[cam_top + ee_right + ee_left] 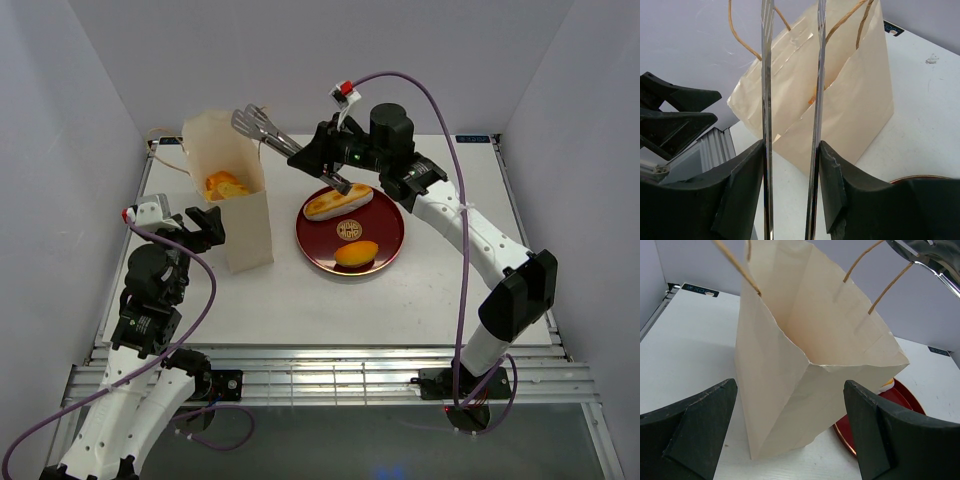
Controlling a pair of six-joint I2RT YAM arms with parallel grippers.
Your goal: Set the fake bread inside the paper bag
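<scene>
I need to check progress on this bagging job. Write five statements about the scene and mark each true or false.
1. Two pastries lie on the red plate. True: a long roll and an oval bun.
2. The tongs grip a pastry. False: their tips are empty, up by the bag's top.
3. The right gripper holds the tongs. True.
4. The paper bag lies flat on its side. False: it stands upright and open, with orange pastries inside.
5. The left gripper is shut on a bag handle. False: it is open, beside the bag.
</scene>
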